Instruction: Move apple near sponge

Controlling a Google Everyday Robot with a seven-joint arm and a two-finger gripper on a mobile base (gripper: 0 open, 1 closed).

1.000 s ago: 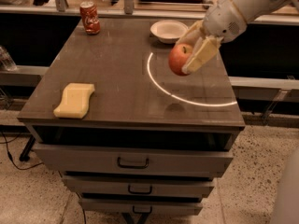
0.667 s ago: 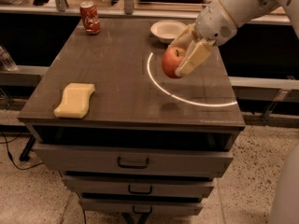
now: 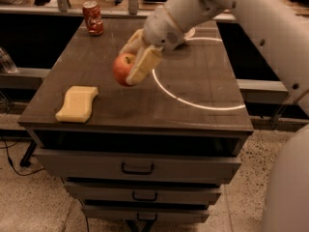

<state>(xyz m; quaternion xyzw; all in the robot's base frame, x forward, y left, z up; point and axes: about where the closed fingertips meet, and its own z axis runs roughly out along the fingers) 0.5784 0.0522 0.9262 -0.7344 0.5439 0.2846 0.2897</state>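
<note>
The gripper is clamping the apple between its pale fingers. One pad is lying across the fruit's right face and the other is tucked behind it, so the jaws are closed on the apple and bearing its weight. The apple is hanging just left of the frame's centre, apparently clear above the dark cabinet top; this looks like a lift meant to let it travel without dragging. The sponge is lying flat at the lower left of the top, near the front edge, apart from the apple and down-left of it, and the fruit is probably being taken there. The apple is showing round, smooth red-orange skin with a yellowish patch near its top. A red soda can is standing at the upper left, well apart from both.
</note>
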